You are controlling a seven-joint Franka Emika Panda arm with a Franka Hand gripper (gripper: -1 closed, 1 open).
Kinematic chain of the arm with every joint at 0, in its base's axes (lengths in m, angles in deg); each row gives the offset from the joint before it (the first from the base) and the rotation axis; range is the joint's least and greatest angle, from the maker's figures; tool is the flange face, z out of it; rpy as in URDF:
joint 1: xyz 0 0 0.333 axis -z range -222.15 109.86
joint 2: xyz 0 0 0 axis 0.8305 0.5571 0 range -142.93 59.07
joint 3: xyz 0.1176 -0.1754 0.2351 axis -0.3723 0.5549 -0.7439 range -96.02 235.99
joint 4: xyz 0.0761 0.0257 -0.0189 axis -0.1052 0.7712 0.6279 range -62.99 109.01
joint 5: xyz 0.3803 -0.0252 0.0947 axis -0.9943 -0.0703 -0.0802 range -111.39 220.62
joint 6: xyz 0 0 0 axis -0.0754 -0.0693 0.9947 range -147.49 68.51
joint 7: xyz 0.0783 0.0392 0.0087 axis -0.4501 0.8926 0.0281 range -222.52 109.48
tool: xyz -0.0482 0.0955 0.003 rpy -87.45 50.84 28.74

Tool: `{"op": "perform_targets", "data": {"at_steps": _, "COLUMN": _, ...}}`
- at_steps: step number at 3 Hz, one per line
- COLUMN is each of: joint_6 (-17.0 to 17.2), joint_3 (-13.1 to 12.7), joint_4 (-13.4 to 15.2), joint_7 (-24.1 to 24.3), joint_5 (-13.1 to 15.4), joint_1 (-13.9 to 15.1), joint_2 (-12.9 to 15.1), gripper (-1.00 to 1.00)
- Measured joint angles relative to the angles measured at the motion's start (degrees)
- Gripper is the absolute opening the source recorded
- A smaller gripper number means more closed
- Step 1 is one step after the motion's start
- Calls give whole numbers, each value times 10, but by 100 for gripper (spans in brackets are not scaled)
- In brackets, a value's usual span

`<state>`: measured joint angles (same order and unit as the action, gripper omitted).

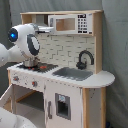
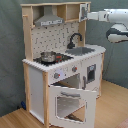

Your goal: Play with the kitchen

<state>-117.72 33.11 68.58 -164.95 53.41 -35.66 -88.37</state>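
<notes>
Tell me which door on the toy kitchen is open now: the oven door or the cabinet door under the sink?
The oven door, under the stovetop, hangs open, tilted outward in the second exterior view. The cabinet door under the sink sits closed.

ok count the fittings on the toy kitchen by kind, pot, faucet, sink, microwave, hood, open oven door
Pot: 1
Faucet: 1
Sink: 1
Microwave: 1
Hood: 1
Open oven door: 1
Total: 6
</notes>
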Motion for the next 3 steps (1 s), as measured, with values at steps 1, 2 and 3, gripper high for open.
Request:
{"op": "perform_targets", "data": {"at_steps": 1, "joint_6": 7, "joint_3": 9, "joint_4": 14, "joint_7": 34, "joint_5": -2, "joint_1": 0, "joint_2": -49, "gripper": 100}}
{"op": "perform_targets", "data": {"at_steps": 2, "joint_6": 27, "joint_3": 12, "joint_4": 24, "joint_7": 66, "joint_5": -2, "joint_1": 2, "joint_2": -91, "gripper": 100}}
{"op": "perform_targets", "data": {"at_steps": 3, "joint_6": 31, "joint_3": 12, "joint_4": 18, "joint_7": 123, "joint_5": -2, "joint_1": 15, "joint_2": -118, "gripper": 100}}
